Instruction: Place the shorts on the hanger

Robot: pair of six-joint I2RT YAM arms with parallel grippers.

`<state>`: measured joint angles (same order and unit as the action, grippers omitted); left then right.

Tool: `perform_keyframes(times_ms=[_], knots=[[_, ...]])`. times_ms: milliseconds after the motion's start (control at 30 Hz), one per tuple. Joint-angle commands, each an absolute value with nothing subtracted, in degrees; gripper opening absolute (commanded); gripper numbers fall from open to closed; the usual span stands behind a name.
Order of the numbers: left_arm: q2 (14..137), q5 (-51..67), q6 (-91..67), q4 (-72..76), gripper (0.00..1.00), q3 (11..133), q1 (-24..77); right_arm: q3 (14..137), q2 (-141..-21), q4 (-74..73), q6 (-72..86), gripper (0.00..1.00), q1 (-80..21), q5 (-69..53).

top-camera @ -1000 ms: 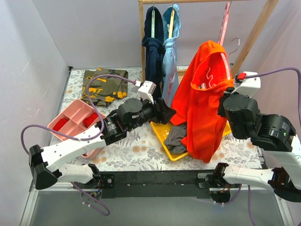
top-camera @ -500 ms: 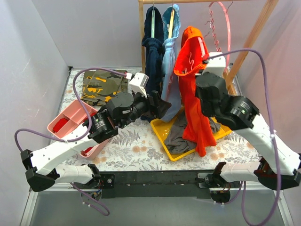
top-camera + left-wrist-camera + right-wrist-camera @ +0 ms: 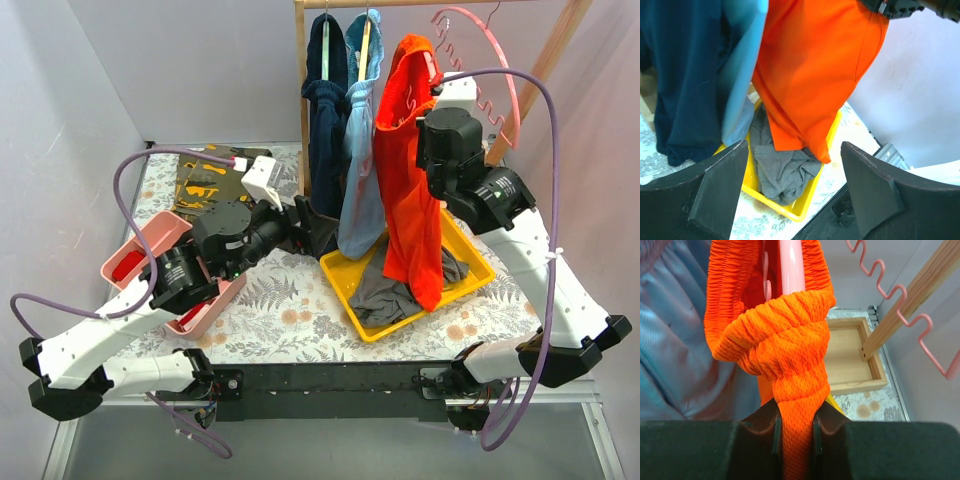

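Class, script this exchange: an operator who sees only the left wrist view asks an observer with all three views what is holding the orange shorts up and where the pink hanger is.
Operator: My left wrist view shows the shorts hanging over the yellow tray. What holds them up?
Observer: The right gripper is clamped on their bunched waistband.
Operator: I see no hanger. Is it in them?
Observer: Yes, one arm of the pink hanger runs down inside the waistband.
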<state>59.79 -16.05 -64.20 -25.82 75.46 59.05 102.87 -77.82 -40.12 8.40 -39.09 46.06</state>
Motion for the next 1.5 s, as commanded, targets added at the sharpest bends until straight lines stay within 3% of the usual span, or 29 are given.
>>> perform_keyframes(times_ms=[0, 533, 1000, 1433, 1467], knots=[[56.3, -18.5, -63.0, -28.3, 0.75, 73.8, 58.8, 108.0, -75.9, -25.3, 4.2, 0.01, -35.2, 42.2], [53.0, -19.0, -64.3, -27.9, 0.76, 68.5, 58.7, 118.6, -84.4, -24.0, 0.2, 0.01, -31.1, 33.7], [53.3, -19.2, -63.4, -27.6, 0.77, 68.5, 58.7, 124.9, -91.1, -23.7, -2.8, 0.01, -30.6, 35.1], [53.9, -18.3, -63.4, -27.9, 0.79, 68.8, 58.6, 118.7, -89.5, -22.8, -1.1, 0.01, -30.0, 35.3], [54.0, -18.1, -63.5, -27.8, 0.79, 68.9, 58.7, 118.4, -89.1, -23.5, -0.6, 0.07, -30.0, 35.2]])
